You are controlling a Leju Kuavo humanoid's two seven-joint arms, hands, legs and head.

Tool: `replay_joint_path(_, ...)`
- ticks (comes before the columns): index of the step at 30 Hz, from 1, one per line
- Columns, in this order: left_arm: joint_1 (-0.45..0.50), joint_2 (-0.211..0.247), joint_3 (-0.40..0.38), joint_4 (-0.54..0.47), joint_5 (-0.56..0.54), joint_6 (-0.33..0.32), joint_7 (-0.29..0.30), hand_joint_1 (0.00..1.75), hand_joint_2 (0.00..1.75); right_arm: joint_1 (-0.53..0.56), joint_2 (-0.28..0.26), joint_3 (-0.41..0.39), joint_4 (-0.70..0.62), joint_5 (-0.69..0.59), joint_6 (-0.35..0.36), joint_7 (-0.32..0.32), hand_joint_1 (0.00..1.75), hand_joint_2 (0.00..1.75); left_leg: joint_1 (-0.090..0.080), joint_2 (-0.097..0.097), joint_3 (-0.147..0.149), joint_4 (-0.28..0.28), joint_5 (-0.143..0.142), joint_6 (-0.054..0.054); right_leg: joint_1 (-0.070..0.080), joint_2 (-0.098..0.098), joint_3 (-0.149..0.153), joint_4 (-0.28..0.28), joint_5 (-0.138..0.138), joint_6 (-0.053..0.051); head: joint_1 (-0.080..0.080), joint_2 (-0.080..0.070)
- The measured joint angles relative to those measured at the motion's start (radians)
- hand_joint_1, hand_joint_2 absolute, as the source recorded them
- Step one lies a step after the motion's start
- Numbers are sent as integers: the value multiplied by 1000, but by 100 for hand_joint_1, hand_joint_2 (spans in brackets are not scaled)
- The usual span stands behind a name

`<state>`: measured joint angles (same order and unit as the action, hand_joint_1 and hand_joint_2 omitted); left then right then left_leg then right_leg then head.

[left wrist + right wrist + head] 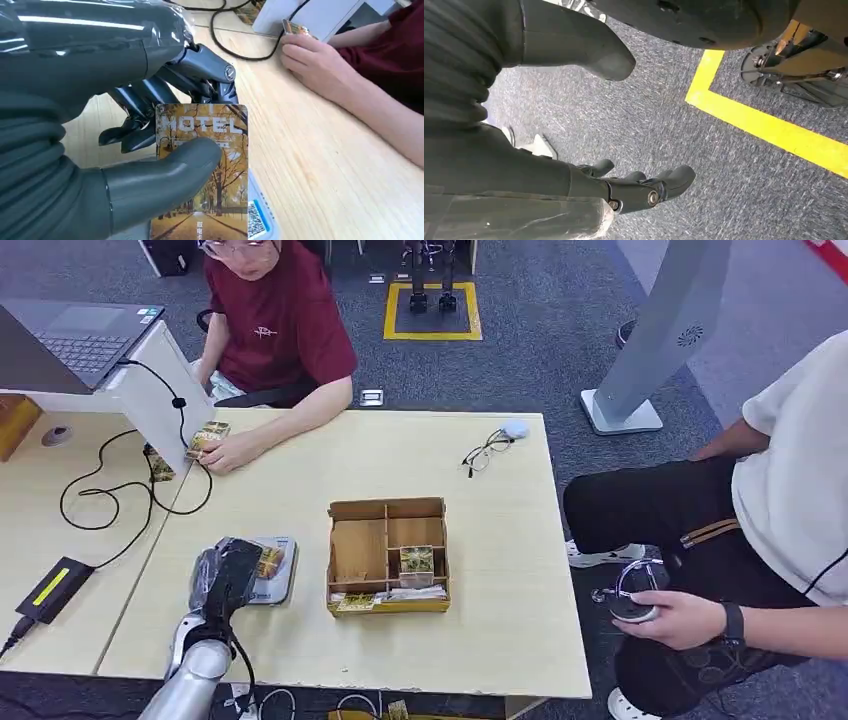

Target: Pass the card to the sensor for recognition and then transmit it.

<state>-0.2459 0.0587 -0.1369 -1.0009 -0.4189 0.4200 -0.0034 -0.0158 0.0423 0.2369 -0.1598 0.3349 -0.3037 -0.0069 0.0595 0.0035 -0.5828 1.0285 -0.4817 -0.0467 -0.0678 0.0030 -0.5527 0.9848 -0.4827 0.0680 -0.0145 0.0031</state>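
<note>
Pale wood-grain table under everything; near its front edge, left hand raised over a small white-and-blue sensor pad, thumb pressed across the face of a card and darker fingers curled behind it, so gripping the card; card printed with yellow autumn trees and the word HOTEL, held just above the pad, contact impossible to judge; just beside the pad, toward the table's middle, an open cardboard box with dividers, one card standing in a compartment and more lying along its front wall; at the far left corner, a person in a dark red shirt, one hand resting on the table against another card at the foot of a white stand; black cable looping over the neighbouring table, black adapter near its edge; glasses at the far right side of the table; right hand hanging over grey carpet beside a yellow floor line, fingers apart and lightly bent, holding nothing; seated at the right, a second person in a white shirt holding a round black device.
</note>
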Motion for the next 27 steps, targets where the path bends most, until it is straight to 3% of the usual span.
replay_joint_path(13,-33,-18,10,114,-64,39,11,175,175,-1,4,0,-5,8,-2,-8,0,175,0,0,2,0,0,0,0,0,2,0,0,0,0,0)
replay_joint_path(20,-36,-29,24,132,-27,23,-54,175,175,0,5,0,-5,14,-2,-16,0,175,0,0,2,0,0,0,0,0,3,0,0,0,0,0)
replay_joint_path(22,-34,-34,27,131,15,0,-96,175,175,0,5,0,-5,14,-3,-17,0,175,0,0,3,0,0,0,0,0,3,0,0,0,0,0)
replay_joint_path(24,-17,-42,35,81,180,-92,-172,175,175,1,5,0,-5,16,-6,-18,0,175,0,0,3,0,0,0,0,0,3,0,0,0,0,0)
replay_joint_path(26,3,-48,39,1,353,-178,-202,175,175,4,5,0,-5,20,-8,-18,0,175,0,-1,2,0,0,0,0,-1,2,0,0,0,0,0)
replay_joint_path(27,10,-51,40,-35,410,-191,-215,175,175,4,5,0,-5,20,-8,-18,0,175,0,-1,2,0,0,0,0,-1,2,0,0,0,0,0)
